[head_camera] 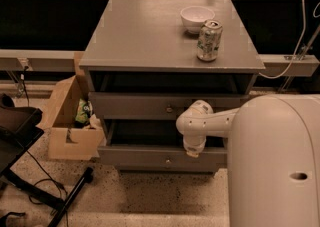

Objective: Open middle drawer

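The grey cabinet (150,31) shows two drawer fronts, each with a small round knob. The upper front (130,106) sits in line with the cabinet. Below it, the middle drawer (130,157) stands pulled out, with its dark inside showing behind its front and its knob (167,161) at centre. The lowest drawer is hidden under it. My white arm reaches in from the right. My gripper (193,150) hangs at the top edge of the pulled-out front, just right of the knob and apart from it.
A white bowl (197,18) and a drink can (209,40) stand on the cabinet top at the right. An open cardboard box (70,121) with items sits on the floor to the left. Black chair legs and cables (45,191) lie at the lower left. My own white body (275,166) fills the lower right.
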You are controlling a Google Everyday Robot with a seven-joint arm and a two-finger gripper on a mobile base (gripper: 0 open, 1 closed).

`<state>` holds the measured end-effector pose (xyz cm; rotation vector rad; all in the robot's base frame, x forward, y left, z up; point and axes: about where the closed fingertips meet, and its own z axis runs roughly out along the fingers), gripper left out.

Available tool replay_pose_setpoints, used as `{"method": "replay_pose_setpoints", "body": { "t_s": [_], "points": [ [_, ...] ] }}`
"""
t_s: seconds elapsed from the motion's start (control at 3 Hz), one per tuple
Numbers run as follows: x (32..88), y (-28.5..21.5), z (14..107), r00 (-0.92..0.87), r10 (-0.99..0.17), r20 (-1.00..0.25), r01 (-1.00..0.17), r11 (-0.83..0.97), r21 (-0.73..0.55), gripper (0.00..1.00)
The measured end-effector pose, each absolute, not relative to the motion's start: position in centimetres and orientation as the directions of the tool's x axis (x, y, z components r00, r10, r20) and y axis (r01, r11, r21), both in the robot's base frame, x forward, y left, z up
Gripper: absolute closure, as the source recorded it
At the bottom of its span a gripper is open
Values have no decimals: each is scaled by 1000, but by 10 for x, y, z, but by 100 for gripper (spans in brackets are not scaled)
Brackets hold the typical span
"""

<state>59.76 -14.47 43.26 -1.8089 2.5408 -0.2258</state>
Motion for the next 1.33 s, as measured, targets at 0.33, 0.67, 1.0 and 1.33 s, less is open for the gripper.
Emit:
{"method": "replay_pose_setpoints", "body": {
  "t_s": [0.33,0.67,1.0,1.33],
  "points": [
    [597,-145,433,-331,-941,72,-939,320,-125,14],
    [597,-145,434,-331,-941,72,-939,320,-125,0],
    [597,-146,433,-334,-940,70,-938,324,-122,0],
    [592,-162,414,-392,-918,64,-919,388,-69,17]
  ]
}}
